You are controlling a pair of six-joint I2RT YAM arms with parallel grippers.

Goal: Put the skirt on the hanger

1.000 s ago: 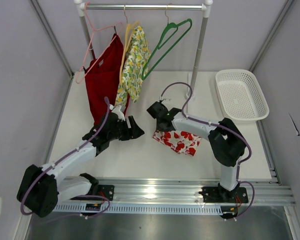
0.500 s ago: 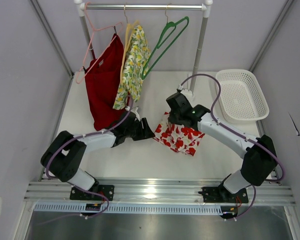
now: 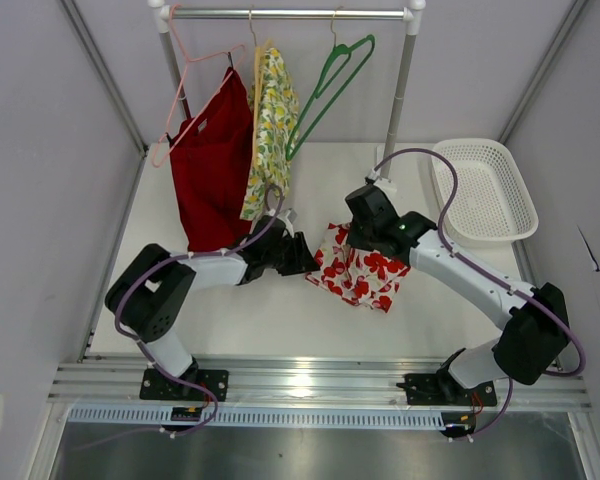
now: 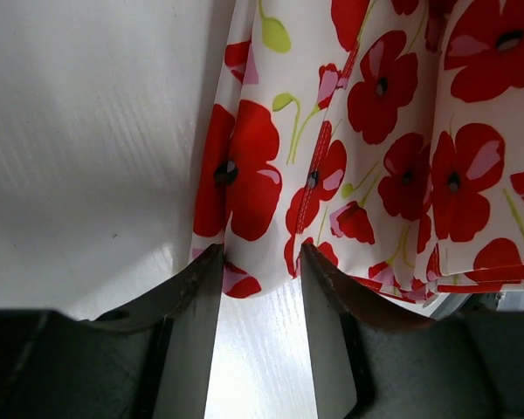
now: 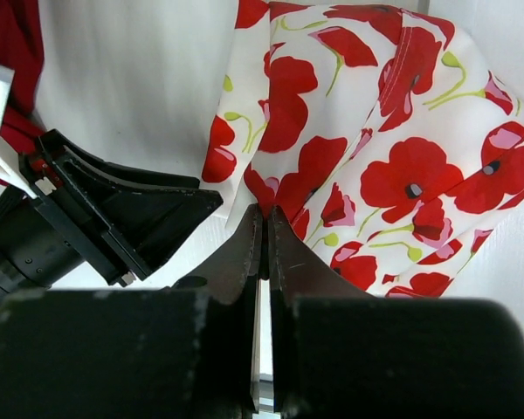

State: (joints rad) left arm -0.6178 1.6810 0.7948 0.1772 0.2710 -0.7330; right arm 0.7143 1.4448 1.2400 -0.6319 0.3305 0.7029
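The skirt (image 3: pixel 361 272), white with red flowers, lies crumpled on the white table between both arms. The green hanger (image 3: pixel 328 88) hangs empty from the rail at the back. My right gripper (image 3: pixel 364 238) is at the skirt's far edge; in the right wrist view it (image 5: pixel 264 215) is shut on a fold of the skirt (image 5: pixel 402 166). My left gripper (image 3: pixel 304 259) is at the skirt's left edge. In the left wrist view it (image 4: pixel 260 260) is open, with the hem of the skirt (image 4: pixel 375 131) lying between its fingertips (image 4: pixel 195 292).
A plain red garment (image 3: pixel 212 165) on a pink hanger (image 3: pixel 185 88) and a lemon-print garment (image 3: pixel 267 125) hang on the rail (image 3: pixel 290 14) left of the green hanger. The rail's post (image 3: pixel 400 95) stands behind the skirt. A white basket (image 3: pixel 483 190) sits at the back right.
My left gripper has moved right, up to the skirt's left edge. My right gripper has moved right along the skirt's far edge and now pinches a fold.
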